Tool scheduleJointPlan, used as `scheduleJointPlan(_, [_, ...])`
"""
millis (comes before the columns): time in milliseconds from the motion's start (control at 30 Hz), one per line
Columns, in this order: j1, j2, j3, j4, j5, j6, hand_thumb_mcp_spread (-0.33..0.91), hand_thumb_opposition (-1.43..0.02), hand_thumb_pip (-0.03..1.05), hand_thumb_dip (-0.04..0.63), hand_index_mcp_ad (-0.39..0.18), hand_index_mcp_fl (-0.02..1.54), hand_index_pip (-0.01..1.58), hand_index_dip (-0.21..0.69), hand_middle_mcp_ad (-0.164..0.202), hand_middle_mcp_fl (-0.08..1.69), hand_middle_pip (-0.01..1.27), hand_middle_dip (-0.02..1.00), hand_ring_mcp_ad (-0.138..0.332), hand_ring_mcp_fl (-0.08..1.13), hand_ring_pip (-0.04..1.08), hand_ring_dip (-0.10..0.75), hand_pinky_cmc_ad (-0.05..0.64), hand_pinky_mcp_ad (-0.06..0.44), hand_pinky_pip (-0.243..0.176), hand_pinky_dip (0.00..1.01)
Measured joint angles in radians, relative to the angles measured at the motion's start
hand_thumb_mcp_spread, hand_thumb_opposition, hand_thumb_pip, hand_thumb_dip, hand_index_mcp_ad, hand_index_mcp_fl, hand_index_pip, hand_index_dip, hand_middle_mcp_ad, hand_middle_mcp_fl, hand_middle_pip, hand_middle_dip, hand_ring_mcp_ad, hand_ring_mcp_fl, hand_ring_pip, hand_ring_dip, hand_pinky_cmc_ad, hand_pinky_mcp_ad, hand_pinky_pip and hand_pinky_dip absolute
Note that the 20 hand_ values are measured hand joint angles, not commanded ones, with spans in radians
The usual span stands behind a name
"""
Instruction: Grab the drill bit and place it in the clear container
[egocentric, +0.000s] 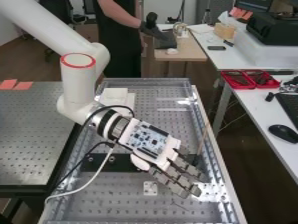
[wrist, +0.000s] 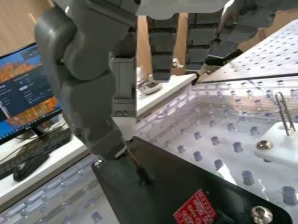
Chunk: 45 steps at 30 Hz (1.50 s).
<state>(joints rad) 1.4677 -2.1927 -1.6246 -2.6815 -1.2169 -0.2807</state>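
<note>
- The high view looked from above the near end of the bench (egocentric: 113, 196), slanting down along its length, far enough back to frame the arm (egocentric: 53, 22), the side desk (egocentric: 253, 102) and the room beyond.
- The wrist view looked past the hand (egocentric: 169, 162) from close over the black plate (wrist: 149, 200), facing towards the monitor (wrist: 25, 92).
- Both shared the plate, part of the perforated bench, the hand, the mouse (egocentric: 284, 133) and the keyboard (egocentric: 289, 107).

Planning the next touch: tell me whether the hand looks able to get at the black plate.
Probably yes: the hand is above the black plate, much of it bare, though a thin piece near the thumb may need care.
</note>
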Motion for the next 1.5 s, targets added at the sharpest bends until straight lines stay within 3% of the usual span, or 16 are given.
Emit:
scheduleJointPlan(433, [0.001, -0.001, 0.003, 0.021, 0.0, -0.031, 0.68, -0.93, 0.48, 0.298, -0.113, 0.66, 1.17, 0.394, 0.075, 0.25, 0.1, 0.19, 0.166, 0.11, 0.11, 0.012, 0.223, 0.089, -0.099, 0.13])
scheduleJointPlan(833, [0.0, 0.031, 0.002, 0.02, -0.009, -0.04, 0.72, -0.96, 0.43, 0.298, -0.113, 0.82, 1.0, 0.361, 0.075, 0.27, 0.11, 0.2, 0.164, 0.13, 0.11, 0.023, 0.253, 0.091, -0.099, 0.14])
scheduleJointPlan(1233, [0.007, 0.139, -0.016, -0.023, -0.027, -0.09, 0.72, -0.98, 0.42, 0.297, -0.113, 0.88, 0.92, 0.361, 0.075, 0.29, 0.11, 0.2, 0.169, 0.14, 0.11, 0.023, 0.253, 0.106, -0.099, 0.14])
scheduleJointPlan(1500, [0.063, 0.275, -0.099, -0.022, -0.045, -0.124, 0.72, -1.0, 0.42, 0.3, -0.113, 0.94, 0.85, 0.377, 0.077, 0.29, 0.11, 0.2, 0.183, 0.14, 0.11, 0.023, 0.251, 0.105, -0.101, 0.14])
